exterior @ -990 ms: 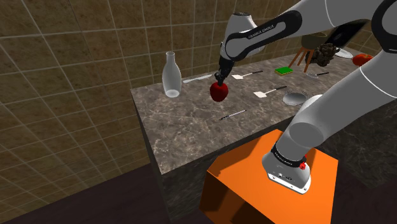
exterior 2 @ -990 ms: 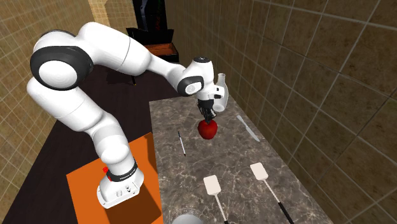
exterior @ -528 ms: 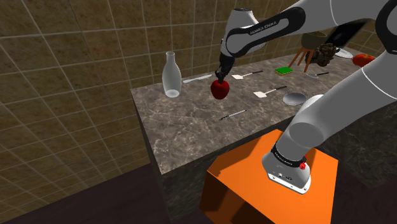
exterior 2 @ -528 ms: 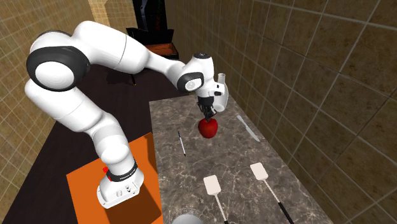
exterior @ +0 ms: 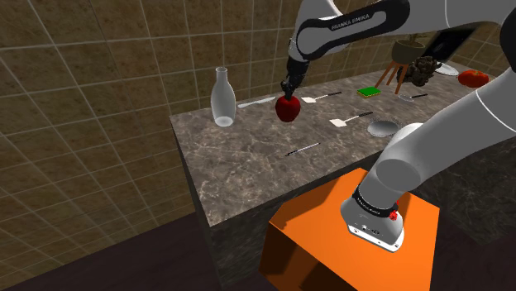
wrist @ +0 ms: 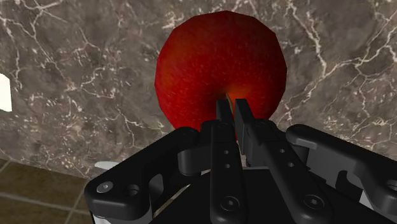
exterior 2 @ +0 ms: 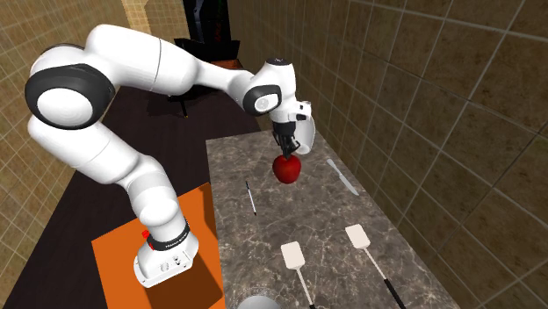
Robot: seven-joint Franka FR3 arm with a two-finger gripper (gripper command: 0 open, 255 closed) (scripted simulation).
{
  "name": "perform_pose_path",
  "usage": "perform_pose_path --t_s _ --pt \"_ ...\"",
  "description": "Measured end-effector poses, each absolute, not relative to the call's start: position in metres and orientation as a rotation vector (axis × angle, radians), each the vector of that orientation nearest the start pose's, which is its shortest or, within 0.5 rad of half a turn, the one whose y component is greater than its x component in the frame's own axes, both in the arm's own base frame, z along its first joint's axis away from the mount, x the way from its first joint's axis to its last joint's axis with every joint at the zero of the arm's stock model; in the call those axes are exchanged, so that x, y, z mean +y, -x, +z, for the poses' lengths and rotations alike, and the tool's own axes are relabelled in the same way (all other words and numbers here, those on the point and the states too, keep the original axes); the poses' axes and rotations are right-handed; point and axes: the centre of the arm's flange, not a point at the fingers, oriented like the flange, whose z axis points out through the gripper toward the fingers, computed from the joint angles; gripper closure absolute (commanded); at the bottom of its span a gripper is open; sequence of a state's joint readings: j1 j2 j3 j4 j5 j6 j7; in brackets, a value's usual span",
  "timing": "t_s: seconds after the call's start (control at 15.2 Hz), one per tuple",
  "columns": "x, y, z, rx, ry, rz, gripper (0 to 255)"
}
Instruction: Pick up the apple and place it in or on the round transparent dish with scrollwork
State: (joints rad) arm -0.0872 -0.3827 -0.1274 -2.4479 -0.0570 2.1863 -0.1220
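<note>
A red apple [exterior: 287, 109] hangs in the air above the dark marble counter [exterior: 248, 157], well clear of its surface. My black gripper [exterior: 287, 93] is shut on the apple's stem from above. In the second exterior view the apple [exterior 2: 287, 168] dangles under the gripper [exterior 2: 285, 153] over the counter's far half. The wrist view shows the fingers of the gripper [wrist: 230, 105] pinched together at the top of the apple [wrist: 219, 63]. A round, pale, see-through dish [exterior: 384, 127] lies on the counter near the stand, toward the shoulder view's right; its rim [exterior 2: 259, 301] shows at the second exterior view's lower edge.
A clear bottle [exterior: 222, 97] stands at the counter's far corner. Two white spatulas [exterior: 343, 121] [exterior: 318, 98], a thin dark utensil [exterior: 303, 149], a knife [exterior: 256, 102] and a green sponge [exterior: 369, 93] lie on the counter. The orange stand [exterior: 331, 240] sits below the counter's edge.
The gripper has lifted the apple higher above the counter, and the arm's wrist has risen with it. Nothing else has moved.
</note>
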Motion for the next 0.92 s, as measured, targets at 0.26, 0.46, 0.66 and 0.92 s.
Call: perform_pose_path --t_s 0.26,0.46,0.66,0.92 --pt "-0.098 -0.425 0.471 0.089 3.155 -0.185 255" --pt "-0.098 -0.426 0.487 0.089 3.155 -0.185 255" --pt "-0.098 -0.425 0.503 0.089 3.155 -0.185 255" --pt "-0.108 -0.416 0.516 0.089 3.155 -0.184 255"
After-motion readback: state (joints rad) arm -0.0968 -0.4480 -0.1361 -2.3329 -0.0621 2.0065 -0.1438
